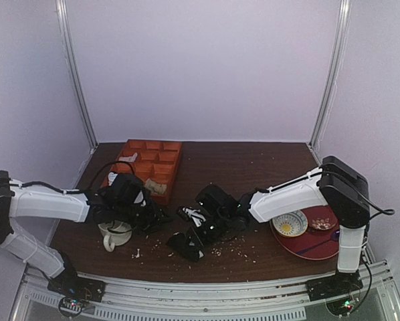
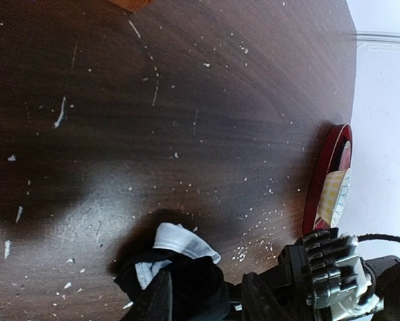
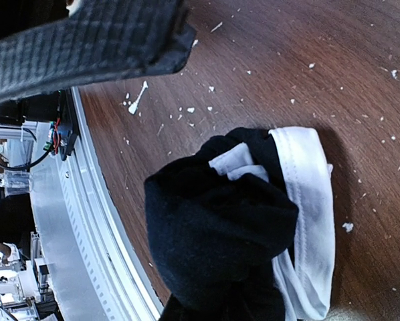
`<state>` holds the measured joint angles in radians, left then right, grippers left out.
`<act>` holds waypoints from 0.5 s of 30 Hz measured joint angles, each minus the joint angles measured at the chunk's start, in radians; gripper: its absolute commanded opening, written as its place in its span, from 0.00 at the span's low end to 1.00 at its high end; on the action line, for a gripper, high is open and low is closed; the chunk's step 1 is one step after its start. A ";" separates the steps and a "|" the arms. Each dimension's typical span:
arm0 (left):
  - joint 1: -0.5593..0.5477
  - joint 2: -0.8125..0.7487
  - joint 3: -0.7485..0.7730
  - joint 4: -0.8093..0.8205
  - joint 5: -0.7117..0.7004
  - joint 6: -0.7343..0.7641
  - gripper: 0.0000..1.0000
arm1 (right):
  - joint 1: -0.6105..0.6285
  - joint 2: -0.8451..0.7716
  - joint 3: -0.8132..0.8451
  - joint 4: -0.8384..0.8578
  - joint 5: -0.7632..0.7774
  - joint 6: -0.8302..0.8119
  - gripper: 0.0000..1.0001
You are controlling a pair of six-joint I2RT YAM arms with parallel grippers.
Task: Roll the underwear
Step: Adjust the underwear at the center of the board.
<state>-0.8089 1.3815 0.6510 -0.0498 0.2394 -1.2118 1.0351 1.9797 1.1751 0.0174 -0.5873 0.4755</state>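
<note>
2 grippers meet mid-table; right gripper (image 1: 198,231) pinches black underwear (image 3: 233,221), left gripper's (image 1: 161,217) state unclear

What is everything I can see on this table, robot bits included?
briefs: one, black with white edging, near middle of table, by right arm's tip
tray: one, orange, compartmented, far left
mug: one, white, near left, under left arm
plate: one, red, near right
bowl: one, patterned, white and yellow, on plate
crumbs: many, white, scattered
arms: two, white and black; left gripper, right gripper, jaws unclear
</note>
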 measured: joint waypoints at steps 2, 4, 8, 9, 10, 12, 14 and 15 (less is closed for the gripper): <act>-0.002 0.000 -0.001 0.009 0.009 0.001 0.41 | 0.000 0.010 0.028 -0.040 -0.002 -0.020 0.00; -0.004 0.000 -0.004 0.021 0.017 0.002 0.35 | 0.000 0.020 0.056 -0.080 -0.004 -0.040 0.00; -0.006 -0.006 -0.024 0.042 0.035 0.019 0.26 | 0.000 0.045 0.114 -0.150 -0.012 -0.076 0.00; -0.007 -0.011 -0.032 0.043 0.040 0.022 0.24 | 0.000 0.051 0.126 -0.164 -0.015 -0.081 0.00; -0.007 -0.018 -0.042 0.047 0.045 0.024 0.22 | 0.000 0.057 0.138 -0.179 -0.018 -0.088 0.00; -0.008 -0.027 -0.054 0.050 0.056 0.031 0.19 | -0.001 0.068 0.159 -0.200 -0.023 -0.101 0.00; -0.012 -0.032 -0.059 0.050 0.070 0.039 0.16 | -0.002 0.078 0.181 -0.223 -0.028 -0.111 0.00; -0.016 -0.033 -0.059 0.053 0.078 0.043 0.14 | -0.002 0.083 0.191 -0.235 -0.031 -0.113 0.00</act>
<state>-0.8249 1.3483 0.5922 0.0032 0.3172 -1.1683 1.0332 2.0624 1.3663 -0.2176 -0.6178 0.3622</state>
